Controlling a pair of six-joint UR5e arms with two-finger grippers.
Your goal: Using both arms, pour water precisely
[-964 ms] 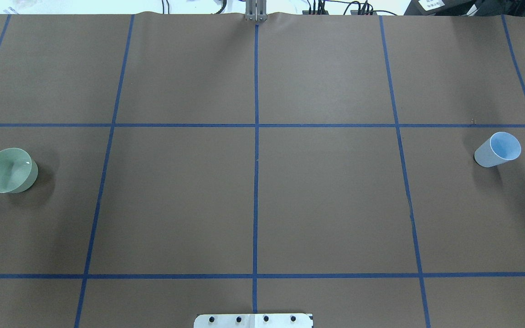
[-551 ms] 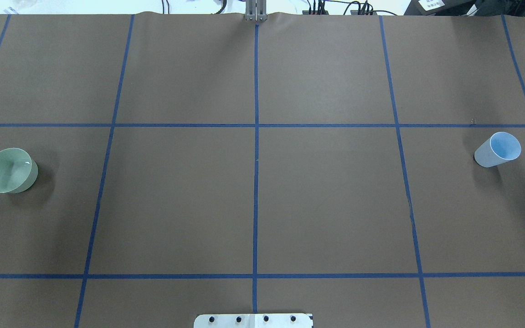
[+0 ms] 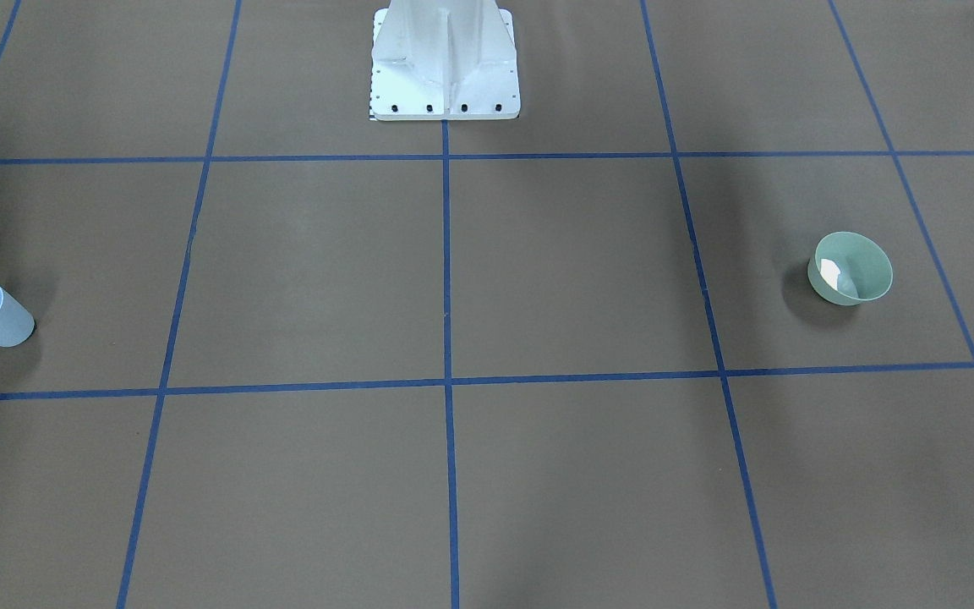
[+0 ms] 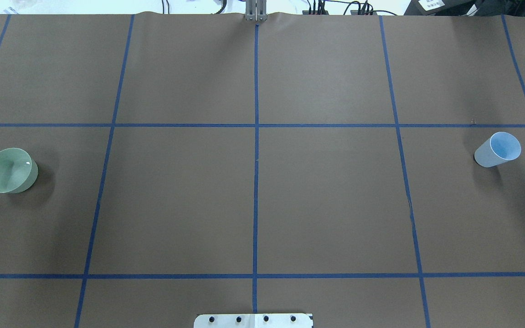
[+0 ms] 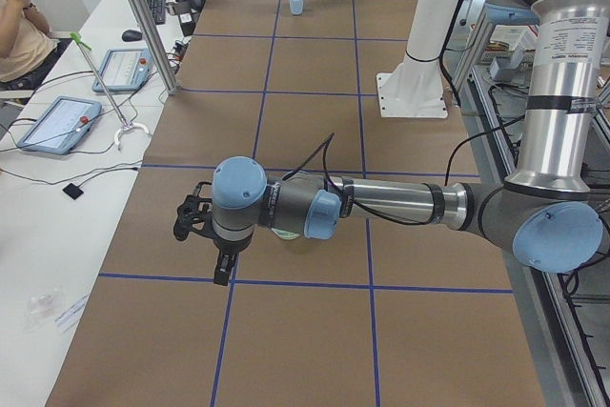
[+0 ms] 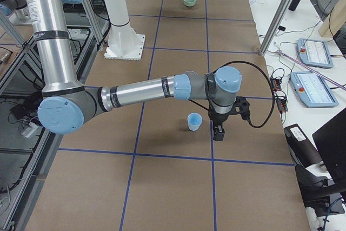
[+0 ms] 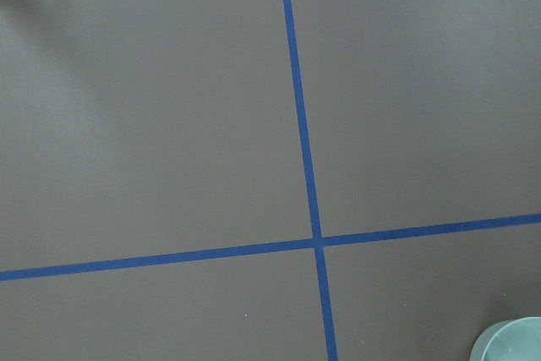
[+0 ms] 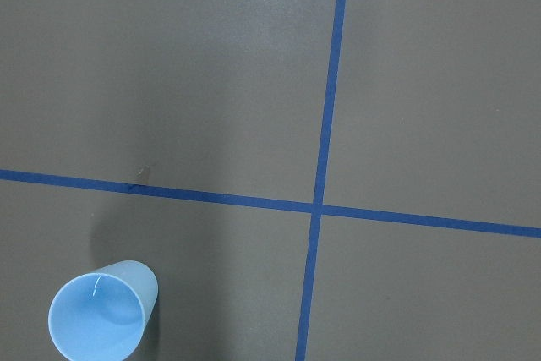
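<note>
At the robot's left end of the table [image 4: 326, 205], a pale patch [image 3: 831, 271] inside the bowl [image 4: 9, 170], plain only from the front, may be water; the cup [image 4: 497, 149] stands well apart at the right end. Only the side views show the arms: the left arm [image 5: 381, 202] crosses before the bowl, half hiding it, left gripper [image 5: 222, 269] pointing down, while the right arm [image 6: 146, 90] holds the right gripper [image 6: 218, 132] high above the table. Whether either's jaws are apart or together cannot be told from there.
</note>
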